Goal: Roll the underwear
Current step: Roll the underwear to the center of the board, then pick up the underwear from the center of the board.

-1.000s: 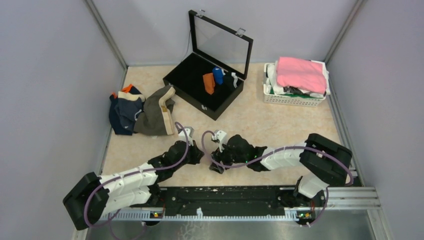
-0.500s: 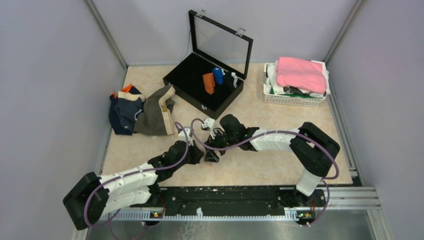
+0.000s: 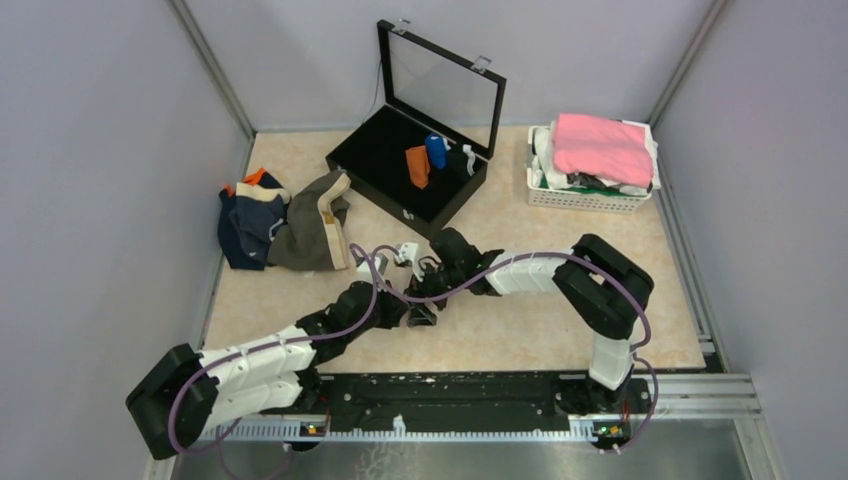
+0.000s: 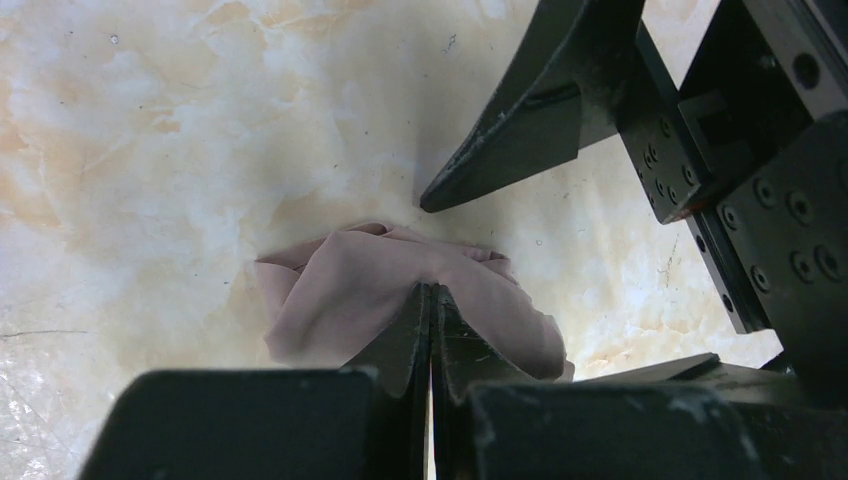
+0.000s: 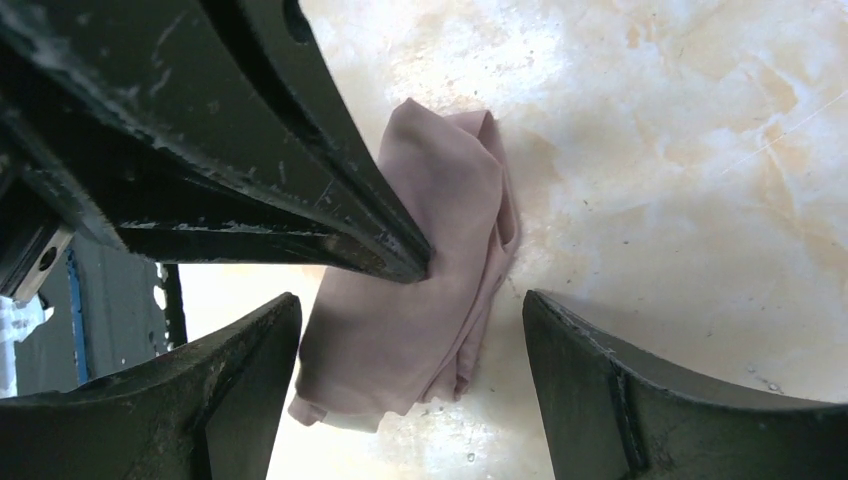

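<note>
A pale pink-beige brief (image 4: 340,290) lies folded on the marbled table; it also shows in the right wrist view (image 5: 430,300). It is hidden under the grippers in the top view. My left gripper (image 4: 431,292) is shut, its tips pinching a fold in the middle of the brief. My right gripper (image 5: 410,390) is open, with one finger (image 5: 240,390) on each side of the brief, not touching it. In the top view both grippers meet near the table's middle: left gripper (image 3: 398,302), right gripper (image 3: 421,303). Navy (image 3: 245,232), olive-brown (image 3: 315,230) and rust-orange (image 3: 255,177) briefs lie piled at the left.
An open black case (image 3: 372,165) at the back holds an orange roll (image 3: 418,166) and a blue roll (image 3: 436,150). A white basket (image 3: 590,198) at the back right carries a bright pink cloth (image 3: 603,147). Grey walls close in both sides.
My right arm has swung left and farther from its base, bringing its open gripper up against the left gripper. The left arm has stayed put.
</note>
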Controlling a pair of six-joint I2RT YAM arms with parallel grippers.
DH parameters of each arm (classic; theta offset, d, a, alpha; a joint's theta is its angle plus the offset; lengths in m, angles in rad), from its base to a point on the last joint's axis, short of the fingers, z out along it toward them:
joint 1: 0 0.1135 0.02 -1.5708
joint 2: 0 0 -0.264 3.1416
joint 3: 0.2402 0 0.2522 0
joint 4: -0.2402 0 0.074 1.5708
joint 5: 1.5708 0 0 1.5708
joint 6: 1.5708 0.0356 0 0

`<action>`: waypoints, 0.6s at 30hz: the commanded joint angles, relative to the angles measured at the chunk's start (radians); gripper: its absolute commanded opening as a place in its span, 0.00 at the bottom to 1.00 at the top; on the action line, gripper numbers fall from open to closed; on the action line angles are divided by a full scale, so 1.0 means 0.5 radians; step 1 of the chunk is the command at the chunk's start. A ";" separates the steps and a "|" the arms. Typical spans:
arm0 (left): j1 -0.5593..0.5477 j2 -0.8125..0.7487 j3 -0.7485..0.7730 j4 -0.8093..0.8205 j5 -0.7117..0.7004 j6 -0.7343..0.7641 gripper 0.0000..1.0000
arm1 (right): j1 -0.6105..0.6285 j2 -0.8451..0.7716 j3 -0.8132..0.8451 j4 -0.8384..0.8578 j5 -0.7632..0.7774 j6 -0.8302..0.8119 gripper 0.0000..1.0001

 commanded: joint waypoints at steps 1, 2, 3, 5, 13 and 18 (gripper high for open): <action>0.007 0.036 -0.023 -0.056 -0.005 0.018 0.00 | -0.027 0.084 0.103 0.000 -0.057 -0.048 0.80; 0.007 0.038 -0.022 -0.056 -0.005 0.018 0.00 | -0.027 0.100 0.116 -0.010 -0.062 -0.052 0.80; 0.006 0.040 -0.019 -0.055 -0.005 0.020 0.00 | -0.028 0.114 0.126 -0.026 -0.069 -0.055 0.79; 0.005 0.039 -0.018 -0.055 -0.002 0.020 0.00 | -0.027 0.139 0.138 -0.048 -0.086 -0.061 0.77; 0.007 0.030 -0.017 -0.061 -0.005 0.024 0.00 | -0.027 0.219 0.173 -0.174 -0.126 -0.110 0.59; 0.004 0.036 -0.013 -0.058 -0.002 0.025 0.00 | -0.029 0.232 0.164 -0.251 -0.099 -0.127 0.48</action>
